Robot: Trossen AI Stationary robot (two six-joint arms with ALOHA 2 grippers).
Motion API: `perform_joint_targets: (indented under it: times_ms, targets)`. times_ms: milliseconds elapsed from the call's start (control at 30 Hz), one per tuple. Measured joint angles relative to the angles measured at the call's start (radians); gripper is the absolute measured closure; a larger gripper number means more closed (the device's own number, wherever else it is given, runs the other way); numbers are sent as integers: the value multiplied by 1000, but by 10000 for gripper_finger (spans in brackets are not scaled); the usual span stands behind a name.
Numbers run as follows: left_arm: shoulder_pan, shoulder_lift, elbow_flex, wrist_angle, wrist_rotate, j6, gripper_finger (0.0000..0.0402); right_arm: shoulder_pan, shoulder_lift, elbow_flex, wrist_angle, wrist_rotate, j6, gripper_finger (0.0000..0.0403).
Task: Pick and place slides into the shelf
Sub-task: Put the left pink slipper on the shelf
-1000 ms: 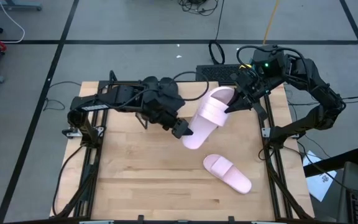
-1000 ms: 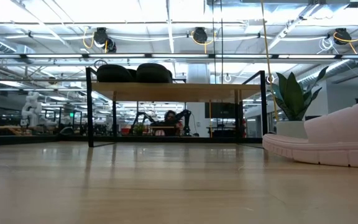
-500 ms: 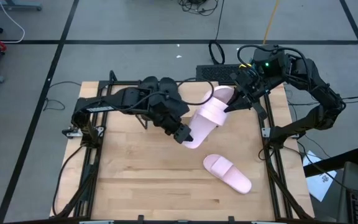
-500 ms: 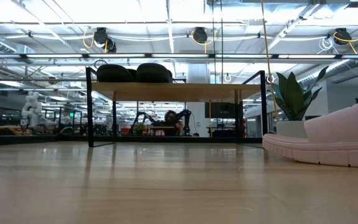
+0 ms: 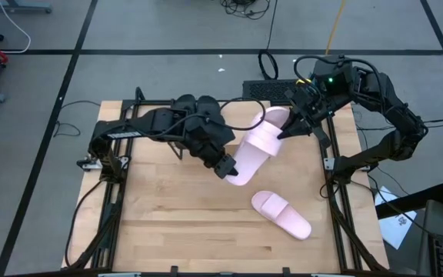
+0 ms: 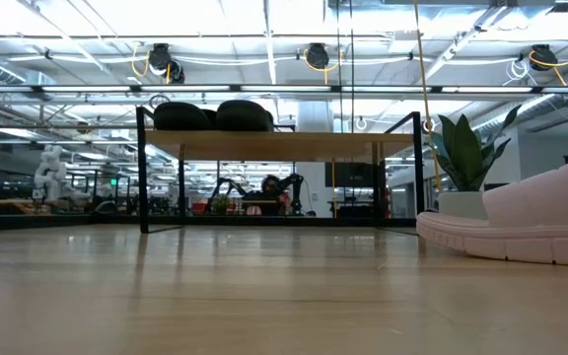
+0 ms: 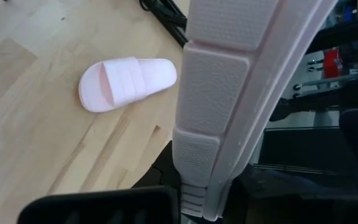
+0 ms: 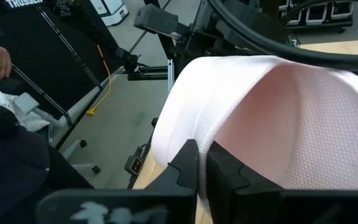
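A pale pink slide (image 5: 256, 146) hangs slanting in the air between my two grippers, above the table's far middle. My left gripper (image 5: 229, 169) is shut on its lower end, and its ridged sole (image 7: 229, 93) fills the left wrist view. My right gripper (image 5: 284, 133) is shut on its strap side. A second pink slide (image 5: 281, 214) lies flat on its sole on the table, near right. The shelf (image 6: 279, 144) stands at the far side on thin black legs, with two black slides (image 6: 215, 115) on its top. My left gripper pinches the lower end of the pink slide's sole (image 7: 194, 186) between its two fingers, coming from the table's left and slanting down. The slide is clear of the table and slopes up away from the fingers. My right gripper pinches the edge of the slide's broad strap (image 8: 191, 134) between its two fingers, coming from the table's right side and slanting a little down. The strap's textured inner face (image 8: 303, 124) arches beyond the fingers. The slide is lifted clear.
Bare wooden tabletop (image 5: 175, 223) spreads over the near and left parts. Black frame rails (image 5: 337, 215) run along both sides of the table. A potted plant (image 6: 466, 158) stands behind the table at the far right. Cables (image 5: 268, 65) lie on the floor beyond.
My left gripper has shifted a little toward the table's near side and down to the lower end of the lifted slide, and its fingers now sit on that end. The slide stays in the air, held at its strap by my still right gripper.
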Motion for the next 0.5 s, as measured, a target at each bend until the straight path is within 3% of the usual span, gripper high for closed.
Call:
perform_joint_targets:
  times_ms: [500]
  targets:
    - [-10,0,0,-10,-19,-71,354,0,-5,0,-48,50,1,354]
